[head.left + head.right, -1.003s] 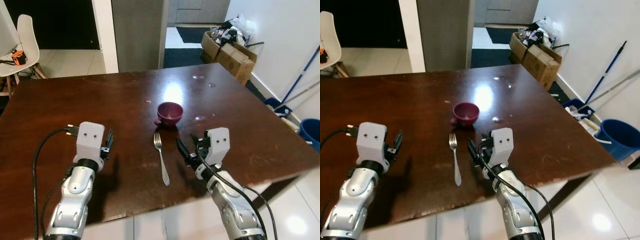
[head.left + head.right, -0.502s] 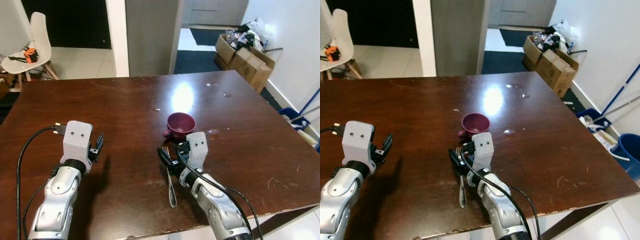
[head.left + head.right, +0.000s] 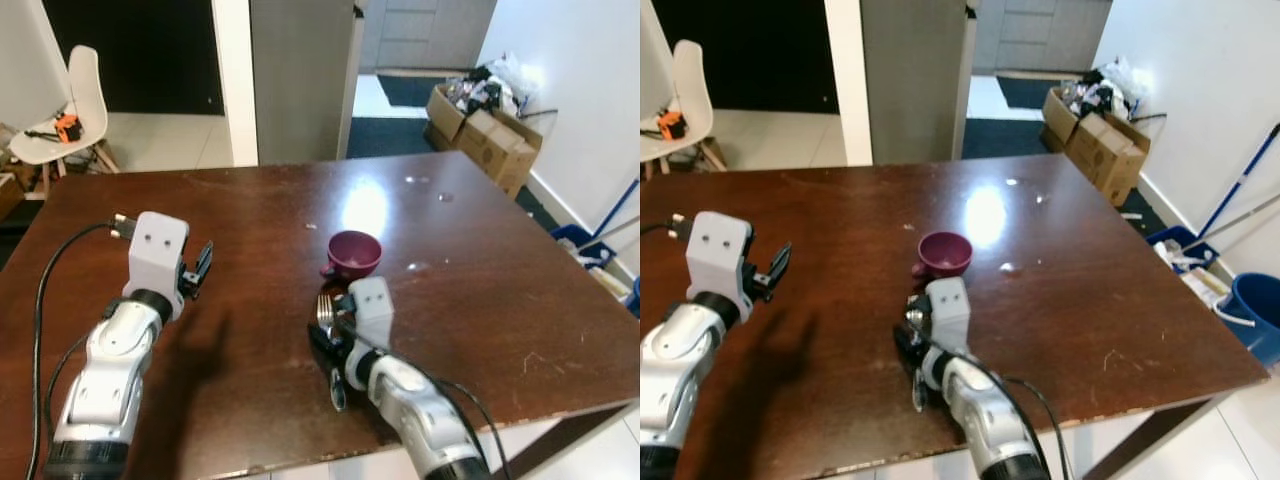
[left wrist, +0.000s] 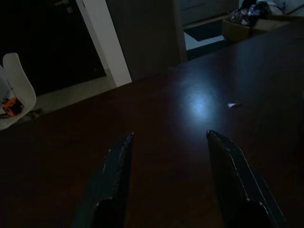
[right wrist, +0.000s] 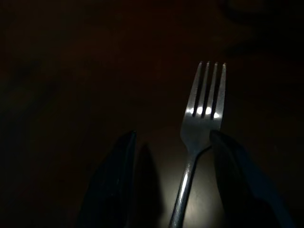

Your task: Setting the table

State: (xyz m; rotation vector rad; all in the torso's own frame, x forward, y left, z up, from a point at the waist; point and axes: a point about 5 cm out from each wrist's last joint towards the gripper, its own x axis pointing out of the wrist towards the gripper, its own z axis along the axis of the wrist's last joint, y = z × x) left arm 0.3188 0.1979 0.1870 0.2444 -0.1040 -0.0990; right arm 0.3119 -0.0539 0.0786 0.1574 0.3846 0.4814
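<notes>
Right gripper (image 5: pixel 171 142): found low over the dark brown wooden table (image 3: pixel 500 290), at 6 o'clock from the small maroon ceramic cup (image 3: pixel 354 252). Black fingers (image 5: pixel 118 161) recorded as spread, not clenched, with nothing yet grasped. Straddled the slim silver metal fork (image 5: pixel 204 107), with its neck and handle between the two fingers and its tines pointing away from the wrist. No contact between either finger and the metal could be confirmed in the dark wrist view.

Located the fork flat on the table, just beside the cup at its 6 o'clock, tines towards the cup and handle towards the table's near edge. Judged this a deliberate approach: fingers aligned either side of the handle so that one closing motion would pinch it across its narrow width. Judged the low wrist necessary too, since the fork lay flush with the surface and gave little to get under.

Left gripper (image 3: pixel 200 268): held above the table towards 9 o'clock from the cup, well apart from it, fingers likewise released and empty. Judged parked there to stay out of the working arm's way.

Assessed the task as early, with one cup and one fork on the table and the fork not yet lifted. Risk noted: thin metal on a polished top, likely to slide or pivot if the pinch lands off-centre.
</notes>
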